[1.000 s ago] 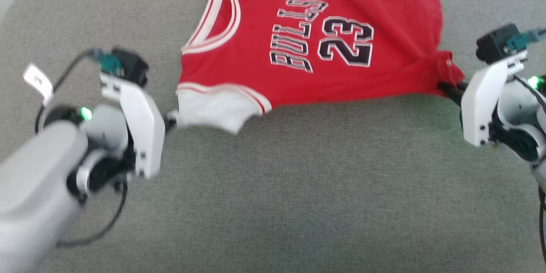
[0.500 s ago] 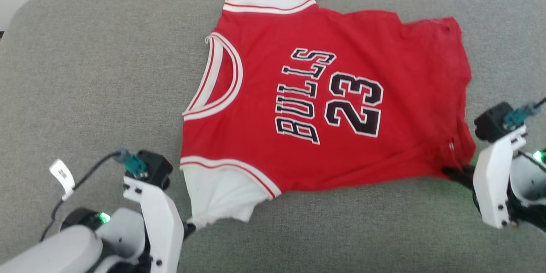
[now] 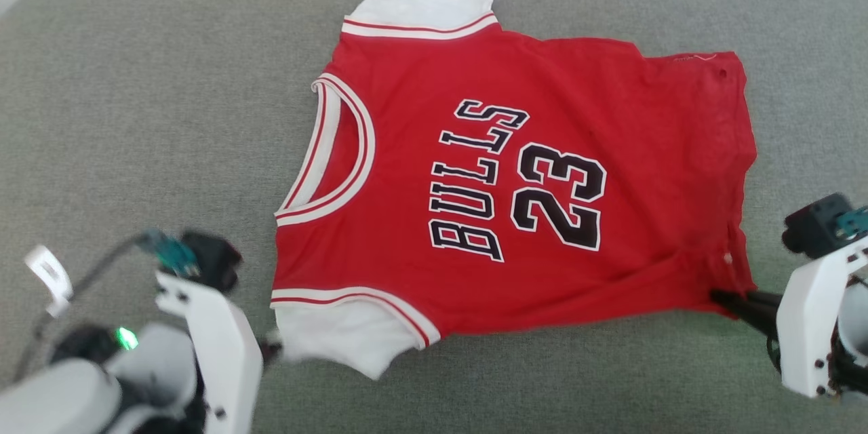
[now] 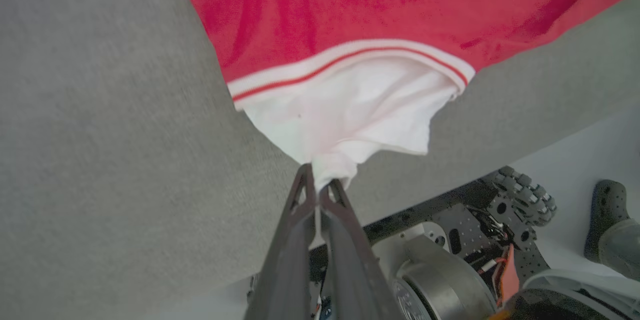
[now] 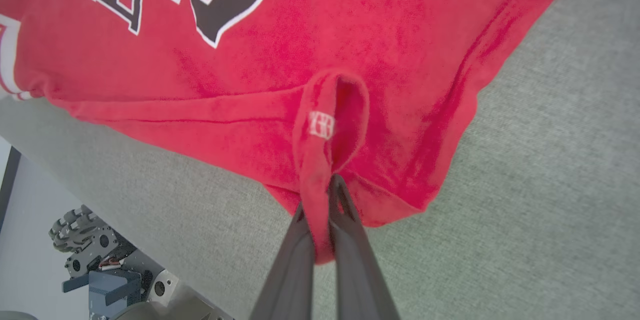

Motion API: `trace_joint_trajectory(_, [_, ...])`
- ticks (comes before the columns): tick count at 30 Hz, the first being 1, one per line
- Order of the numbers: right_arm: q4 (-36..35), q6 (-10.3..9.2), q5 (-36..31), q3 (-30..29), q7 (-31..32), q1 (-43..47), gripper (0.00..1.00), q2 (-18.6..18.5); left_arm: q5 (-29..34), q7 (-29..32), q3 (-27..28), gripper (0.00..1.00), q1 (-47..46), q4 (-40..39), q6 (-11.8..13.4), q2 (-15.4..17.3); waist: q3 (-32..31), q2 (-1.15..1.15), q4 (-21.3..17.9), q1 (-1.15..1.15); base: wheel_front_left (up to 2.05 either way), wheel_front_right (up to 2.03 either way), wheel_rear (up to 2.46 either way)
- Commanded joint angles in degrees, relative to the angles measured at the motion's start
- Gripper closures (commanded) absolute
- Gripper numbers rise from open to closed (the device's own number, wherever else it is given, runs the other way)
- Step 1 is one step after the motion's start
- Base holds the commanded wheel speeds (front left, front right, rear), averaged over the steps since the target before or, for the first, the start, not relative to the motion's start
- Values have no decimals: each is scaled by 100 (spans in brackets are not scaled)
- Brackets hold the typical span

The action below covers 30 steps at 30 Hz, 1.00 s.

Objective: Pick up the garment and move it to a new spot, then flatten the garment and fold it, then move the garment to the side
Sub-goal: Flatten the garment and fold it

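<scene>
The garment (image 3: 475, 176), a red jersey with black-and-white lettering, lies spread face up on the grey padded surface (image 3: 135, 115), neck toward my left. My left gripper (image 3: 271, 351) is shut on the tip of its near white sleeve (image 3: 339, 342); the left wrist view shows the left gripper (image 4: 316, 186) pinching that white cloth (image 4: 350, 125). My right gripper (image 3: 720, 298) is shut on the near red hem corner. In the right wrist view the right gripper (image 5: 320, 197) clamps a bunched fold of the garment (image 5: 300, 60). The far white sleeve (image 3: 424, 3) lies flat at the back.
The grey surface stretches wide to the left and along the front. Its rounded front edge (image 4: 525, 125) drops to a pale floor, where my wheeled base (image 4: 500, 220) stands below. A dark shoe-like shape (image 4: 612, 225) is on the floor.
Both grippers have drawn back toward me, dragging the garment nearer over the surface. It now lies flatter, and the far white sleeve has come onto the surface.
</scene>
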Motion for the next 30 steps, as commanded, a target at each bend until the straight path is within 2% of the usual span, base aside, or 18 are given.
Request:
trace_joint_trajectory(1, [-60,-2,-97,-132,-58,6,100,98,130,-48,122,100,-209,-44,-61,46,46,0,-34,0,0,0,0])
trace_joint_trajectory(5, [-138,-2,-259,-409,-92,-153,100,293,380,-51,325,100,-656,47,-237,169,127,0,-80,0,0,0,0])
trace_joint_trajectory(10, [-97,-2,-604,-697,-105,-602,100,587,823,30,515,100,-1610,542,-747,-11,291,0,-162,0,0,0,0])
trace_joint_trajectory(15, [174,-2,-958,-714,-163,-1253,100,859,1248,58,438,100,-2568,1561,-1391,-568,491,0,-247,0,0,0,0])
trace_joint_trajectory(20, [865,-2,-1305,-594,-332,-1971,100,1095,1459,6,260,100,-3212,3008,-1948,-1293,710,0,-333,0,0,0,0])
trace_joint_trajectory(25, [1672,-2,-1454,-276,-448,-2586,100,1330,1365,-9,111,100,-3533,4309,-2385,-1915,890,0,-412,0,0,0,0])
trace_joint_trajectory(30, [2380,-2,-1449,85,-551,-3017,100,1421,1268,67,-28,100,-3684,5440,-2701,-2391,995,0,-436,0,0,0,0])
